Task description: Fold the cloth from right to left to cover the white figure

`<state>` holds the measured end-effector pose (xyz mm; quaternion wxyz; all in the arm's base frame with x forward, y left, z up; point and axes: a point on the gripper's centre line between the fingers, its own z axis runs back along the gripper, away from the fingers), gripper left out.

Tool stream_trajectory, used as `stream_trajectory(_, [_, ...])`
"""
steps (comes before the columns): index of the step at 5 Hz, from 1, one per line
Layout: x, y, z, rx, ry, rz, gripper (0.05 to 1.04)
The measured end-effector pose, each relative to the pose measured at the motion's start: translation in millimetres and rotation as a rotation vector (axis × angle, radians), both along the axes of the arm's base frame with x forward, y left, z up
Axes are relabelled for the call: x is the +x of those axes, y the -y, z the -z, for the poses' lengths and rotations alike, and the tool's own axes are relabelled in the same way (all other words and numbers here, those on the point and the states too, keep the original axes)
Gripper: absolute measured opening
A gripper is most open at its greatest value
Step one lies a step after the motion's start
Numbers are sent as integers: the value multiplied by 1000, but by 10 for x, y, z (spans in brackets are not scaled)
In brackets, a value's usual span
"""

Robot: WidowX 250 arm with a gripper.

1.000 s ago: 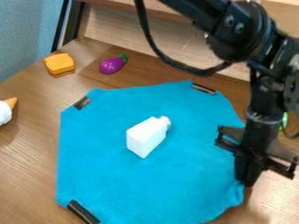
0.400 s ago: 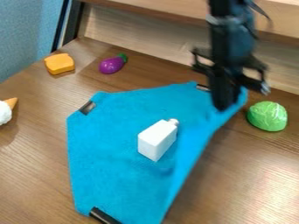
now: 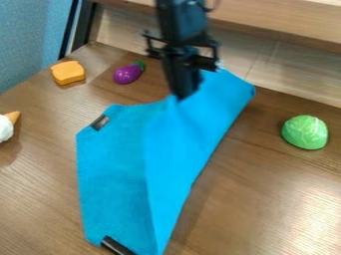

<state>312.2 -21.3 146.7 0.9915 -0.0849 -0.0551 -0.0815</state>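
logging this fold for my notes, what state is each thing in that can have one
cloth: partly folded, right part raised
hand: closed on the cloth
upper black strip: uncovered, at the cloth's corner
eggplant: lying on its side
ice cream cone: lying on its side

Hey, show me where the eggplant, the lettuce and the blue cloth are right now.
Eggplant [image 3: 126, 74]: camera view, on its purple body.
Lettuce [image 3: 305, 132]: camera view, on the middle of its green leaves.
Cloth [image 3: 114, 171]: camera view, on its flat left part.
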Motion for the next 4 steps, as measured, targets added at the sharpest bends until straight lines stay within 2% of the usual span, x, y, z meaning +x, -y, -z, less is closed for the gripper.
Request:
stream_trajectory(1, [-78,-278,79,20,-21,-32,59])
stream_trajectory(2, [-37,-529,200,64,-13,12,59])
stream_trajectory(3, [47,-632,468,115,-27,134,95])
stream_trajectory(4, [132,-688,686,134,-64,209,242])
